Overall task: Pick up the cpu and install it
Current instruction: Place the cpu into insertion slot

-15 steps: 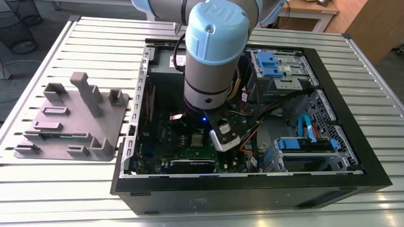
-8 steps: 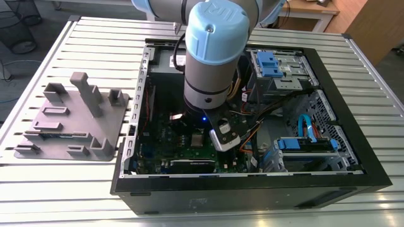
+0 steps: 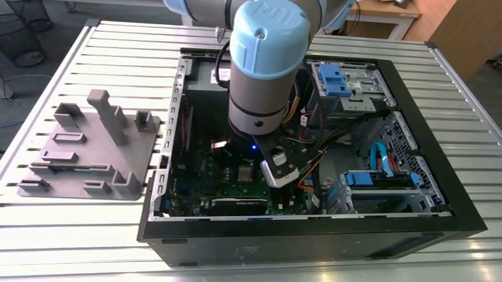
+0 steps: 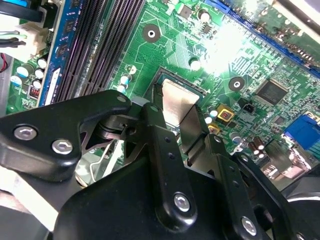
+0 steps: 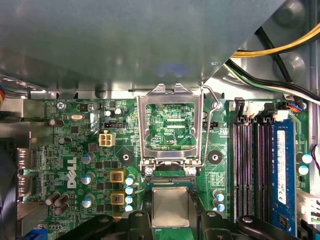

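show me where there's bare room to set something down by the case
Free: the table slats on the exterior view's left, both nearer and beyond the grey holder tray, and a thinner strip at the case's right. Crowded: inside the case, where the arm, cables and drive bays leave little room.

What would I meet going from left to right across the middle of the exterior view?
Grey holder tray → green motherboard inside the computer case → blue drive bracket.
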Action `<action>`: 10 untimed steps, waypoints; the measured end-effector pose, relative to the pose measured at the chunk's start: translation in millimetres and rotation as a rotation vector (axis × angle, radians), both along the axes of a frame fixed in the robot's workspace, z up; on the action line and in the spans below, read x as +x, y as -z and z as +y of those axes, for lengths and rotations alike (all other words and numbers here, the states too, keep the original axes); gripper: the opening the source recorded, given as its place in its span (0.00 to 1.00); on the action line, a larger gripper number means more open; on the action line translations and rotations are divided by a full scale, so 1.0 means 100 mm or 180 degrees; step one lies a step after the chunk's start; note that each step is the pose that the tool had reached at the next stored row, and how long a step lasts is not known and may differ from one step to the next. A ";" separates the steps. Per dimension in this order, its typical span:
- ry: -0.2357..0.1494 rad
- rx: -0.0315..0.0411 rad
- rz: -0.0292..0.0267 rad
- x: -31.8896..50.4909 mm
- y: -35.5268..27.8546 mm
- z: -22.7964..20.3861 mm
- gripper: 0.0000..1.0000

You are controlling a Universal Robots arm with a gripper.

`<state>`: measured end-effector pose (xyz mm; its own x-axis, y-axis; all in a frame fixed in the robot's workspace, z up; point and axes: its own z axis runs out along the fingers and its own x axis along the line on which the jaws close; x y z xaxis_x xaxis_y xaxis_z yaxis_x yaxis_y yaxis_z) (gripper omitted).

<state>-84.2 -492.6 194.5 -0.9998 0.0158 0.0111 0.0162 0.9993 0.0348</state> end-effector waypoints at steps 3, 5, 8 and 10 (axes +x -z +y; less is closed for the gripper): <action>0.0000 0.0000 -0.0009 -0.001 0.005 -0.001 0.38; -0.0001 -0.0001 -0.0010 -0.001 0.012 -0.001 0.38; -0.0002 -0.0001 -0.0010 -0.001 0.022 -0.001 0.38; -0.0002 0.0000 -0.0010 -0.001 0.024 -0.001 0.38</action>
